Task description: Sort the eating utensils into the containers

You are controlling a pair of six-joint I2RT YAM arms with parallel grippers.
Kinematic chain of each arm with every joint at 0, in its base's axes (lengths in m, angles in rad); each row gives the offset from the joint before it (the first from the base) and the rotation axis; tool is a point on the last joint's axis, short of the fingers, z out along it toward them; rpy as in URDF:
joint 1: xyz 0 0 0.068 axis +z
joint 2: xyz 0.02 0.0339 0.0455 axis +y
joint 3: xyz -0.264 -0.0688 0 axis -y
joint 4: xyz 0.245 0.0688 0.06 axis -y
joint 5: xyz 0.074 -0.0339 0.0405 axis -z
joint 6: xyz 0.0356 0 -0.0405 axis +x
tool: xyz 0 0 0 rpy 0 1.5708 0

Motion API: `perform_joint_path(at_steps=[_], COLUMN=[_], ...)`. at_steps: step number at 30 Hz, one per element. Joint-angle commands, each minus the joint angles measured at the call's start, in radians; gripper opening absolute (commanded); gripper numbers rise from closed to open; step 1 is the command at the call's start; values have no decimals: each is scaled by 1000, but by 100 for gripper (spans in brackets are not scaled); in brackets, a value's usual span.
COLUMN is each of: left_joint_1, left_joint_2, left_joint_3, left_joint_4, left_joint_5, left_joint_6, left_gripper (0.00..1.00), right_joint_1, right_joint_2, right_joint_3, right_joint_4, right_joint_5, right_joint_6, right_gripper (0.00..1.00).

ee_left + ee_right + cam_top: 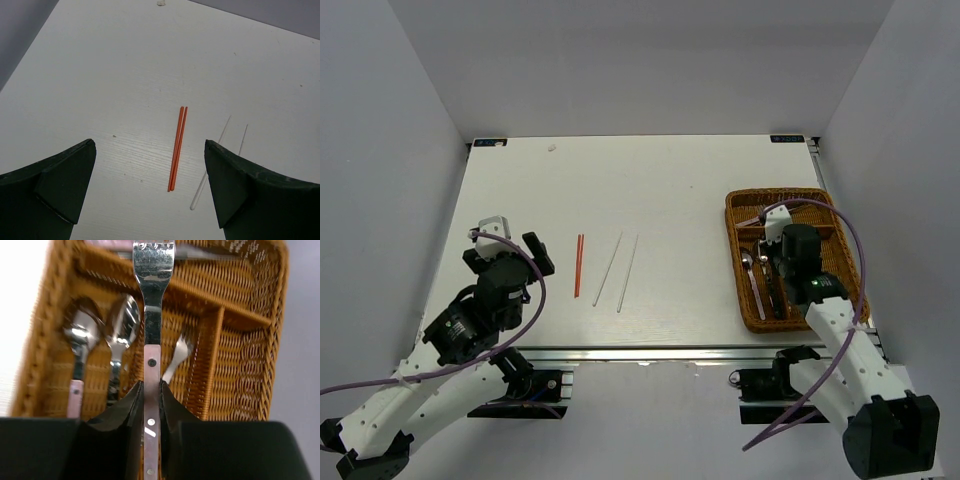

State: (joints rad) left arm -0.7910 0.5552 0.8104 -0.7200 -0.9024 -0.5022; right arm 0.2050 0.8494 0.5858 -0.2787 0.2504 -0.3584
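While our right tool [151, 392] clamps a pink-handled fork [153, 285] above the wicker tray [240, 355] at three o'clock, our left tool [150, 150] gapes wide near the red-orange chopsticks [177, 148].

A white bench [660, 200] with a faint wood grain is enclosed on three sides by plain grey walls [640, 60]. A small pale speck [552, 148] is seen near its far left edge, and a silver metal rail [650, 352] is fitted along the near edge.
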Motion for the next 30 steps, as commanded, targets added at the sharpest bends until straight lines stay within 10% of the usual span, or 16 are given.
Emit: perform_joint_path(at_steps=[1,14,17,22,30], left_joint_1=[6,6,6,6,6], left_joint_2=[-9,-43,-40,-28,0], left_joint_3=[-7,-8,-7,-8,-8], left_joint_4=[22,24,22,25,25], left_joint_5=[26,28,28,34,36], left_joint_6=[14,13,13,16,17], left_gripper=[98,98,98,98,98], right_joint_1=[-56,-133,-133,-133,-133], right_joint_2=[30,85,97,82,123], right_joint_3=[-27,-103,-93,-83,112], right_joint_4=[139,148,127,119,9], right_joint_5=[50,107,134,177,116], right_joint_6=[-113,-90,-77,-47,67], right_gripper=[0,0,12,64,89])
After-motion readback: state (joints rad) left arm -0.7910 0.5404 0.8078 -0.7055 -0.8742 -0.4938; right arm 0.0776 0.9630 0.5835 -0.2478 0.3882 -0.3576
